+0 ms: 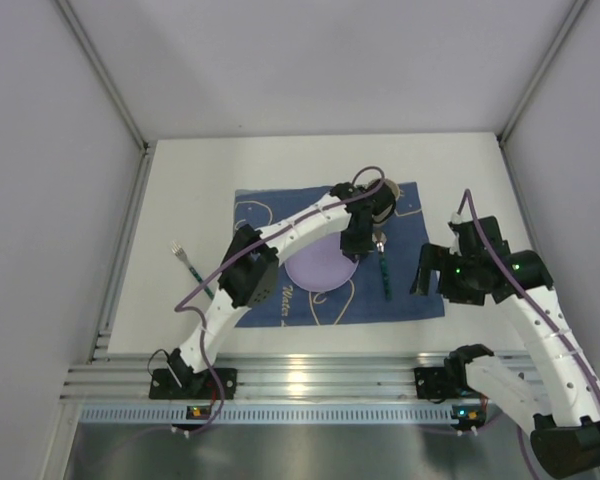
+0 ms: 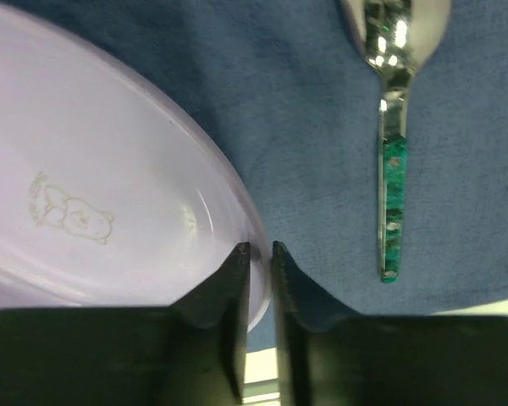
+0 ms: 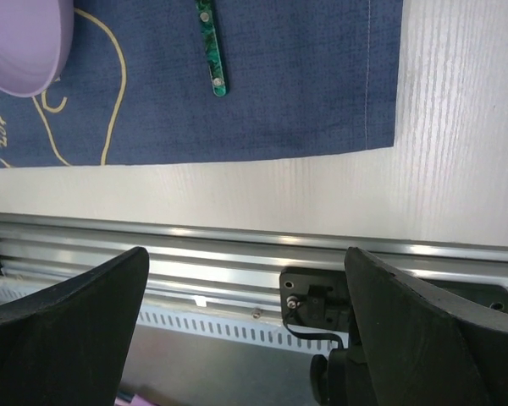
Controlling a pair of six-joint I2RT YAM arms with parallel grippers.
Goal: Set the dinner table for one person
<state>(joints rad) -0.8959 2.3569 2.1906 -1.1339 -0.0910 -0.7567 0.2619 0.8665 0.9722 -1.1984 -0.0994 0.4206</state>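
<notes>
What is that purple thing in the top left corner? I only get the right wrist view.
Observer: A round lavender plate; the left wrist view shows a small bear drawn on it.
Operator: Is anything holding it?
Observer: Yes, the left gripper is pinching its rim.
Operator: And that green stick?
Observer: The handle of a spoon; its shiny bowl lies at the far end.

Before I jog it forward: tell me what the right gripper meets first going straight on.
Probably the dinner table's top near the mat's front edge; nothing sits between the open right gripper and it, though depth is unclear.
</notes>
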